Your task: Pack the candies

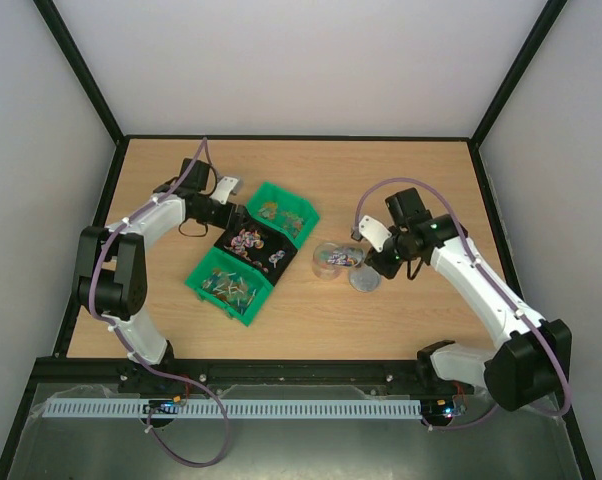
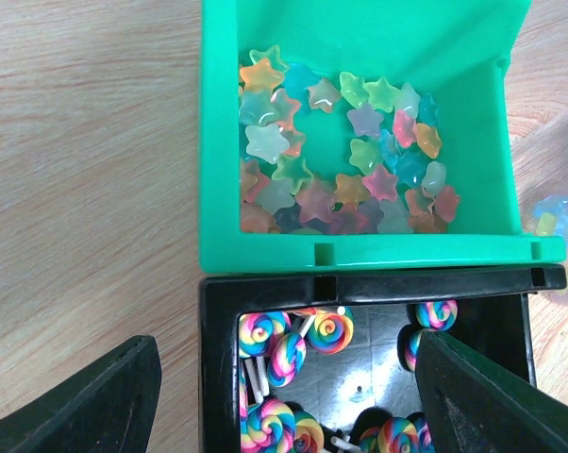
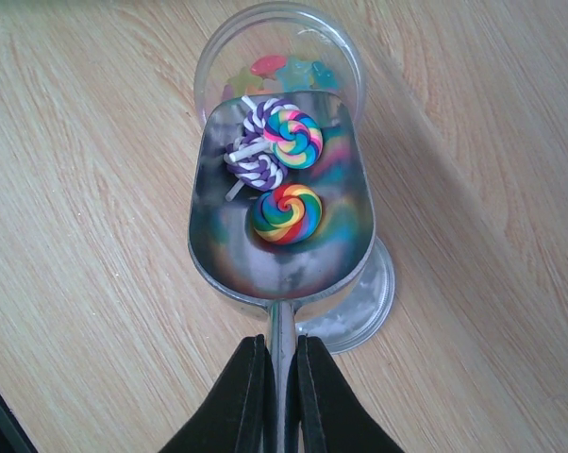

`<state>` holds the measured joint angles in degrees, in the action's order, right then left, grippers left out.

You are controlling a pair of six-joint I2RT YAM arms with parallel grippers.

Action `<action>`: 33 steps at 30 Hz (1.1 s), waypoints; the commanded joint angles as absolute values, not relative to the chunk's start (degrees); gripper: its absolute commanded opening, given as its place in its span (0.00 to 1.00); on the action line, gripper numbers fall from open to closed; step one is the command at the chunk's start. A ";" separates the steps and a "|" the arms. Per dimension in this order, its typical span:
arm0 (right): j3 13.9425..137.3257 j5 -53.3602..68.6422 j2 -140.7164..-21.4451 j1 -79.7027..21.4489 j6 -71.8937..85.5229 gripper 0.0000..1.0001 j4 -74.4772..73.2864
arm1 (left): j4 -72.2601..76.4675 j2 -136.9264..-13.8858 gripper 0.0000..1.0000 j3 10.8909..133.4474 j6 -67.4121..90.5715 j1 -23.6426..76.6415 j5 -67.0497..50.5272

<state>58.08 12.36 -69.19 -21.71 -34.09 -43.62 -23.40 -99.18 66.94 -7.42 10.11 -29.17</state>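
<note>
My right gripper (image 3: 282, 382) is shut on the handle of a metal scoop (image 3: 265, 260). The scoop holds four swirl lollipop candies (image 3: 286, 213) over the mouth of a clear jar (image 3: 352, 58), which has star candies inside. In the top view the jar (image 1: 329, 262) stands right of the bins, with my right gripper (image 1: 374, 260) beside it. My left gripper (image 2: 284, 406) is open and empty. It hovers over the near edge of a black bin (image 2: 218, 302) of swirl lollipops (image 2: 289, 357). Beyond that is a green bin (image 2: 359, 255) of star candies (image 2: 345, 165).
A round silver lid (image 3: 367, 307) lies on the table under the scoop's back end, also in the top view (image 1: 364, 282). A second green bin (image 1: 231, 285) with candies sits on the near side of the black bin (image 1: 251, 243). The table is walled on three sides.
</note>
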 commanded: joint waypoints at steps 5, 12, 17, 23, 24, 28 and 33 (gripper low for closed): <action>61.81 9.71 -71.29 -23.06 -34.94 0.01 -48.87 | -21.68 -99.83 0.77 65.81 -6.34 10.28 -30.48; 63.94 8.32 -72.80 -23.86 -35.95 0.01 -50.48 | -20.93 -99.97 0.77 65.79 -5.90 9.84 -30.41; 64.94 7.87 -73.38 -24.27 -35.81 0.01 -51.35 | -20.96 -99.45 0.77 65.27 -5.95 9.45 -30.39; 65.41 7.22 -73.14 -25.13 -35.52 0.01 -52.41 | -21.00 -98.85 0.77 64.65 -5.98 9.18 -30.32; 65.47 7.13 -73.10 -25.21 -35.51 0.01 -52.53 | -20.97 -98.70 0.77 64.54 -5.95 9.12 -30.28; 65.55 6.35 -72.78 -25.48 -35.21 0.01 -52.72 | -20.94 -98.36 0.77 64.04 -5.99 9.06 -30.23; 66.74 7.26 -71.53 -25.49 -34.55 0.01 -51.91 | -21.19 -97.73 0.77 63.55 -5.99 8.98 -30.09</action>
